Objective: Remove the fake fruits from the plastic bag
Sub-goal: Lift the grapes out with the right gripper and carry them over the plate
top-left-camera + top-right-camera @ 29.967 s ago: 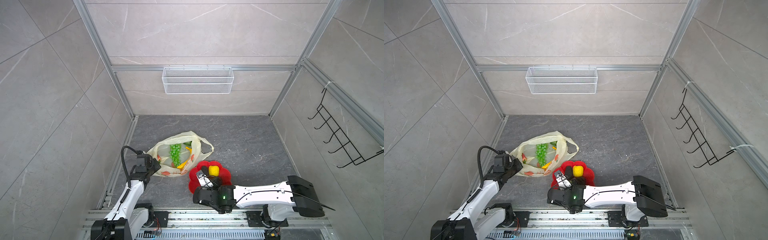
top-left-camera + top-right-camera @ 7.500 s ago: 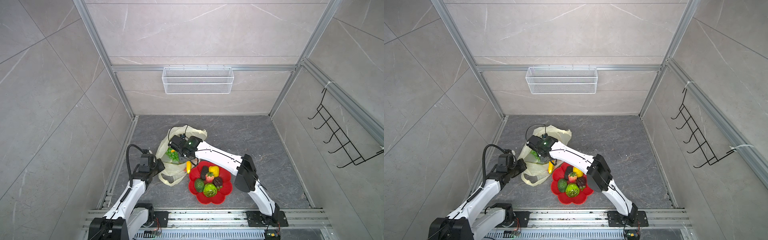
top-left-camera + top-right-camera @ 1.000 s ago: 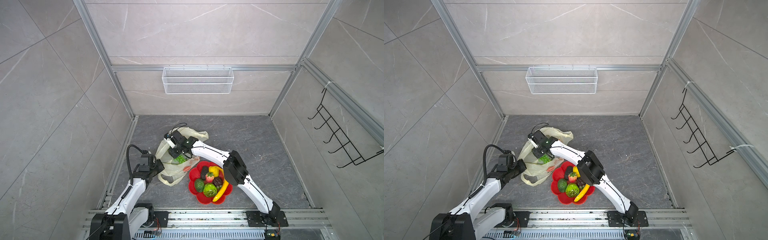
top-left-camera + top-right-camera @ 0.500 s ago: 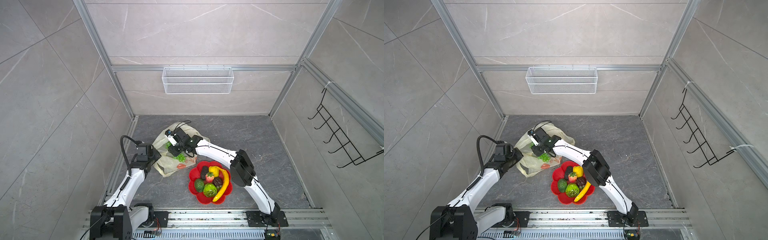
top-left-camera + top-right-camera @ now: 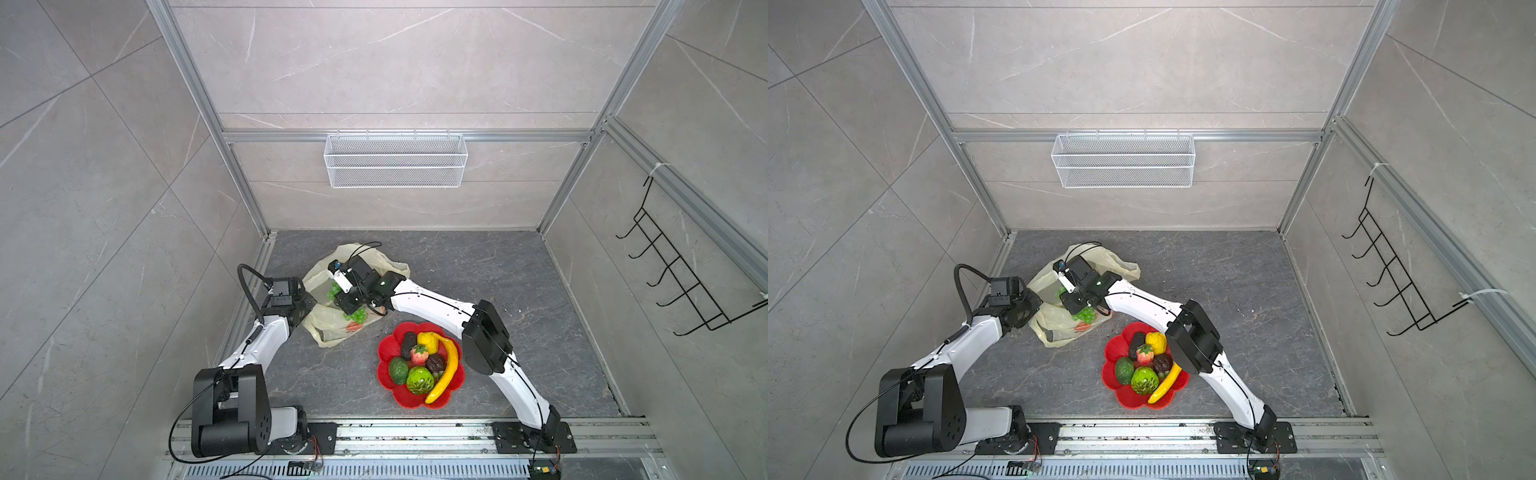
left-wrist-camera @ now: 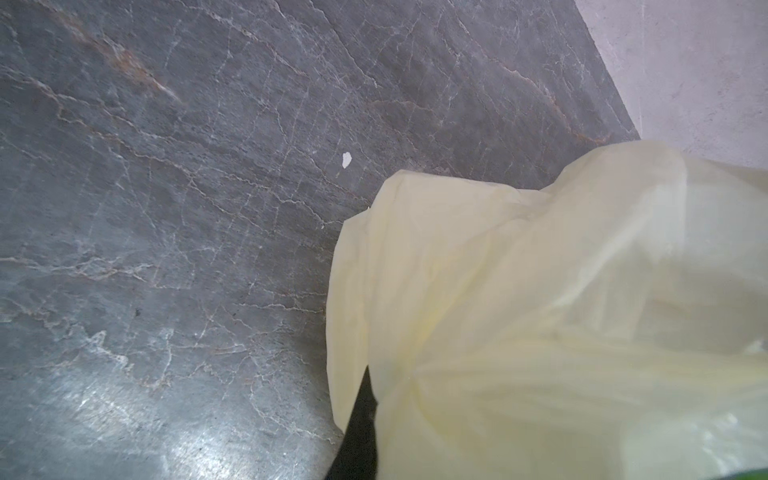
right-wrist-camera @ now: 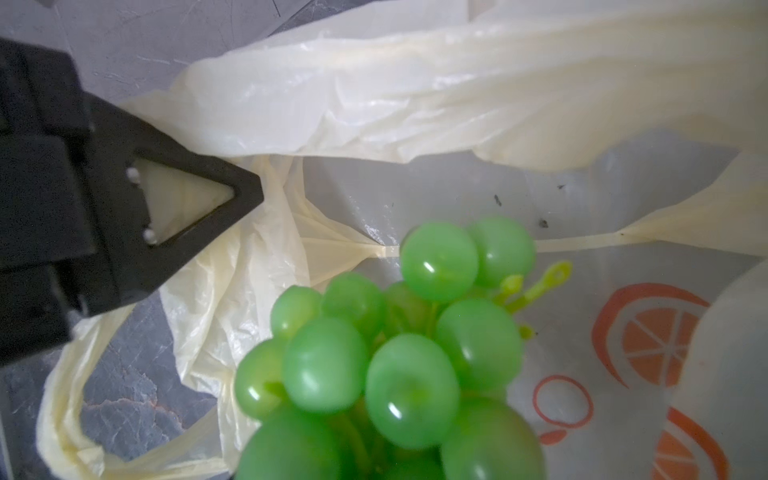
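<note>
My right tool hangs over the mouth of the thin, crinkly pale-yellow plastic bag w/ orange fruit prints. The glossy green plastic grape bunch sits directly under the tool, lifted just off the film. Only one black finger shows in the right wrist view, w/ grapes packed beside it. I read the tool as pinching the grape bunch, jaws part-way closed, but the contact itself is hidden.

My left tool is pressed together on the bag's edge, on the side away from the right tool.

Step in hand, imo: get what looks like the last fruit clear and carry it to the red flower-shaped plastic plate. That sits on the dark grey marbled counter, back toward the right arm's base, already carrying the other fake fruits.

To do it well:
- Go straight up first, so no grape snags the loop handle below the tool.
- Left tool should hold the bag down & taut, else the light film rides up w/ the bunch.
- The bunch looks slick and knobbly, so move slow, no swing.
- Lower into a gap on the plate before spreading the jaws.
</note>
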You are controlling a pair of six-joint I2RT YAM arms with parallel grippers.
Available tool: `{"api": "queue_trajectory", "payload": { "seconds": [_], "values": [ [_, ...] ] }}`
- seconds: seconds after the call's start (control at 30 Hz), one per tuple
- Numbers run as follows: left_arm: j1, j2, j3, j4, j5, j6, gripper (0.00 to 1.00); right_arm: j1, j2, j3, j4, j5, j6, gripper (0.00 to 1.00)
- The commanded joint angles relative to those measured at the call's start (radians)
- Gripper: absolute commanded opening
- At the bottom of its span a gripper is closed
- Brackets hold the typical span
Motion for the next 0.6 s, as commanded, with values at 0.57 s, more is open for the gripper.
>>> {"api": "queue_trajectory", "payload": {
  "seconds": [0.57],
  "values": [
    [0.09, -0.028, -0.033, 0.05, 0.025, 0.049, 0.03, 0.09, -0.664, -0.7, 0.153, 0.287, 0.456, 0.42]
  ]
}}
